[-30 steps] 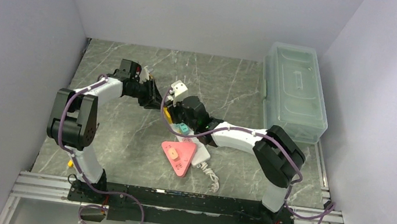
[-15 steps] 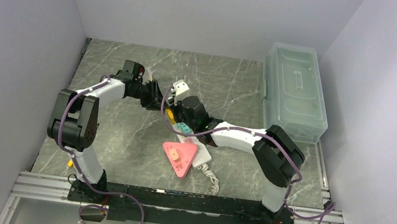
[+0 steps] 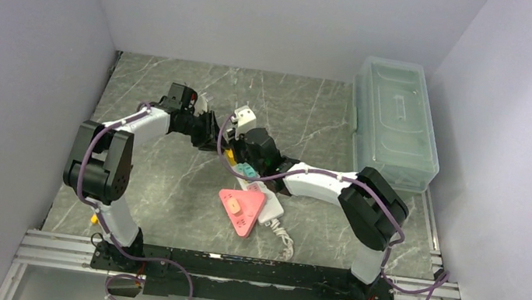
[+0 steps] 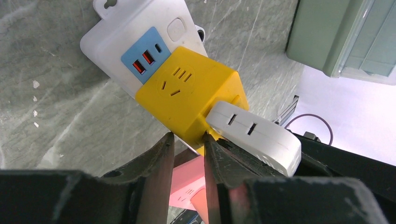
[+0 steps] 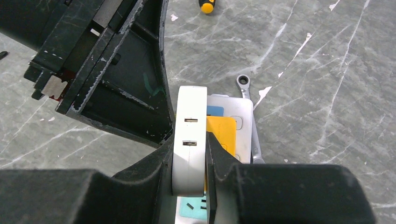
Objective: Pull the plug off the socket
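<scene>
My right end effector [image 5: 189, 142] pinches the flat sides of the plug [image 5: 189, 116], probably stiff and smooth, in the socket [image 4: 182, 93] on the worktop [image 3: 180, 177]; whether the near-closed left end effector [image 4: 187, 140] grips I cannot tell.

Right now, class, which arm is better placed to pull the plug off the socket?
Right. The right gripper is shut on the white plug, while the left gripper sits at the yellow block beside it, not around the plug.
</scene>
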`<state>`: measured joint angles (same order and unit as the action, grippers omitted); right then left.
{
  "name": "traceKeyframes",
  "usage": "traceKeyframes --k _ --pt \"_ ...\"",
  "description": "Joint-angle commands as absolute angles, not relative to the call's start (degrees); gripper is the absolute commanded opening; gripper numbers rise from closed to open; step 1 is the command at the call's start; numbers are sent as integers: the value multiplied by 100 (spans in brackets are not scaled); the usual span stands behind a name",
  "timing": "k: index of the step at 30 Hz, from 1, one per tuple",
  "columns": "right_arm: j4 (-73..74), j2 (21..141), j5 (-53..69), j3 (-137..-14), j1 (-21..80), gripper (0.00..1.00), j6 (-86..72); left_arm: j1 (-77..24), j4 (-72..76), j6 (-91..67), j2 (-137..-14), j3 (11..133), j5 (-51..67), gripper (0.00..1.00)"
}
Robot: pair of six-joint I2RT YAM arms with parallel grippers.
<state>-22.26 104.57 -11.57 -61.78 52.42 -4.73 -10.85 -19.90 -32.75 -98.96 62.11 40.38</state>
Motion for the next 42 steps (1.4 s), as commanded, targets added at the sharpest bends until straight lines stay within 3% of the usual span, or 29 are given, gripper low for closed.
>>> traceKeyframes --k 1,8,31,42 --pt "-2301 10542 -1279 -6305 5168 0 -507 -1195 -2100 -3235 -9961 6180 3806 30" --pt "-2402 10509 -1267 -6229 5190 0 -478 -1222 -2105 -3272 -10124 6205 3821 26" --pt "-2628 10464 -1367 -6100 5427 0 -302 -1230 -2186 -3192 -10247 6283 3651 26" --pt "-2685 10242 -962 -5918 5046 0 -856 -1239 -2389 -3120 -10422 6370 3409 24"
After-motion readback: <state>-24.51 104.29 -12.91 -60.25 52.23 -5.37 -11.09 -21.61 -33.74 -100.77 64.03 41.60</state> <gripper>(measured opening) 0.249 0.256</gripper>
